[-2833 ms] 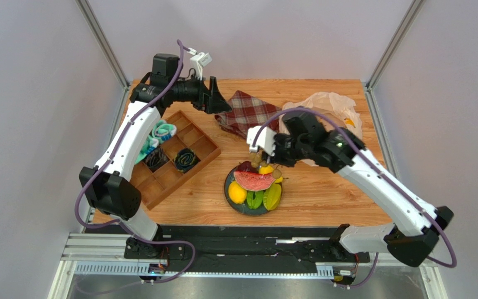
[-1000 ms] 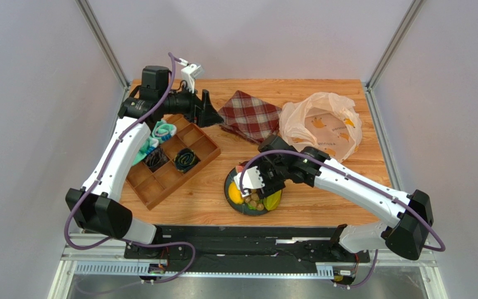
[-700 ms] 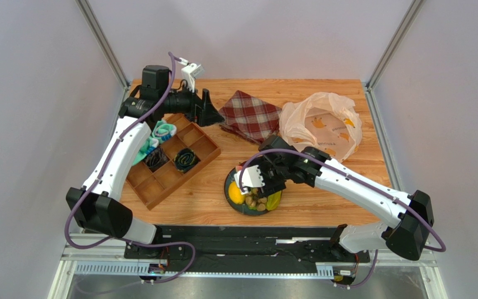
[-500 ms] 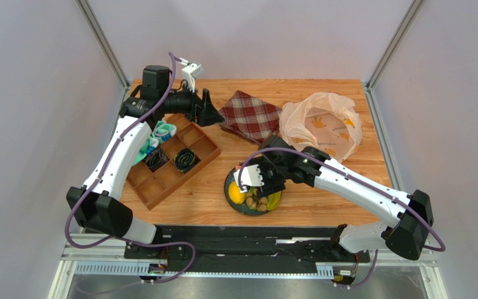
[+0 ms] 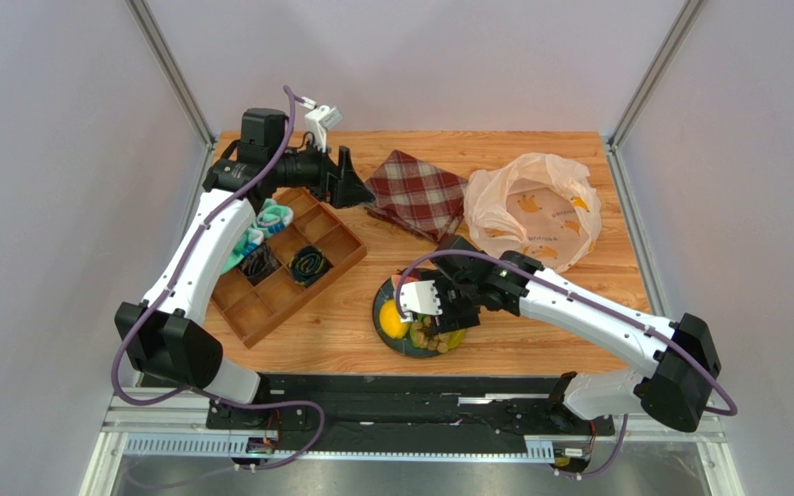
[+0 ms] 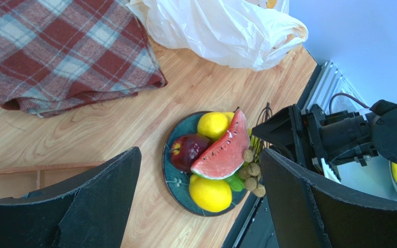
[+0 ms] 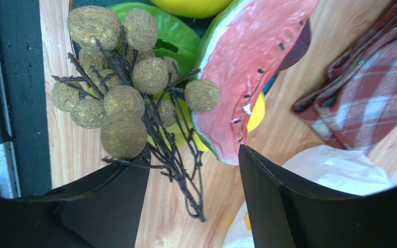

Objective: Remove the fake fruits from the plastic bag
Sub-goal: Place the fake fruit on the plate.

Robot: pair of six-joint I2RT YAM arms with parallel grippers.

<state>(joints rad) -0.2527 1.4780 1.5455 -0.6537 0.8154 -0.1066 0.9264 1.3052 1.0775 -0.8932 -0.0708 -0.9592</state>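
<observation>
Right pincer (image 7: 193, 152) stands partly spread over the longan bunch (image 7: 123, 98), whose twigs lie unclamped between its fingers, among the fake fruits (image 6: 213, 155) on the plate (image 6: 172, 178), near-centre on the bench (image 5: 329, 336). The plastic bag (image 5: 536, 207) lies far right. Left pincer (image 6: 199, 151) gapes wide, empty, far left.

We see bright, even light from overhead — shadows on the table (image 5: 339, 331) are soft and short. The plastic bag (image 6: 221, 26) glares almost white in the left wrist view. Both wrist views look sharp mid-frame, while the dark fingers (image 7: 107, 206) show little detail.
</observation>
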